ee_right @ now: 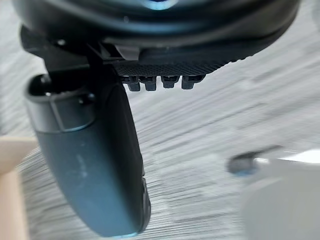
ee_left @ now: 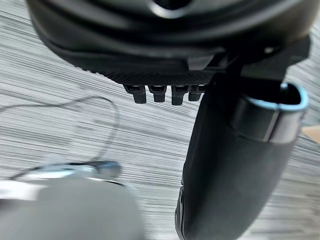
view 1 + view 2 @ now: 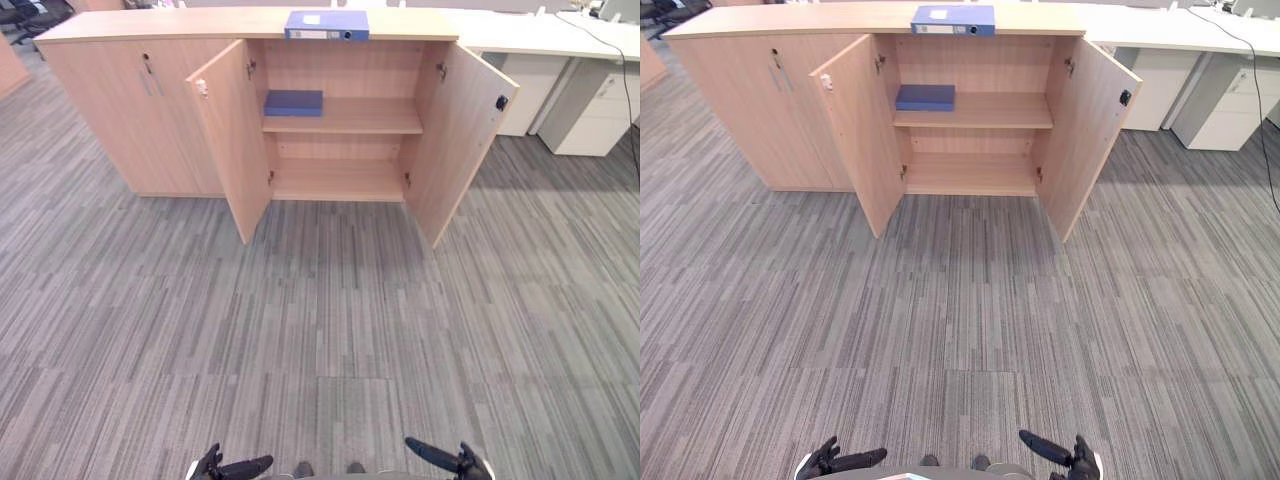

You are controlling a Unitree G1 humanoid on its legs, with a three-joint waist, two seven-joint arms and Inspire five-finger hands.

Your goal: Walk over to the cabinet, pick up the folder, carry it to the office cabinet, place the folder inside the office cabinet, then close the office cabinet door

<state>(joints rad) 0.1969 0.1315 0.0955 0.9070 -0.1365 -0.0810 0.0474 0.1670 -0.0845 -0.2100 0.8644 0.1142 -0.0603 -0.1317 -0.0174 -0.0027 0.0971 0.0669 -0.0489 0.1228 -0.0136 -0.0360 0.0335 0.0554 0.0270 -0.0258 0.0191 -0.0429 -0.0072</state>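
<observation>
Our dark left hand [image 3: 232,467] and right hand [image 3: 450,461] hang low, fingers relaxed and empty, since the blue ring-binder folder [image 3: 326,25] lies well ahead atop the light wooden cabinet [image 3: 120,90], which stands open, seemingly to receive it.

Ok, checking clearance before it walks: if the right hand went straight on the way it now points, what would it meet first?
Probably the carpet: the right hand hangs with its fingers straight toward it, and nothing lies between them in its wrist view. How far off the carpet is remains unclear.

Grey striped carpet [image 3: 320,330], white desks [image 3: 520,35]
</observation>
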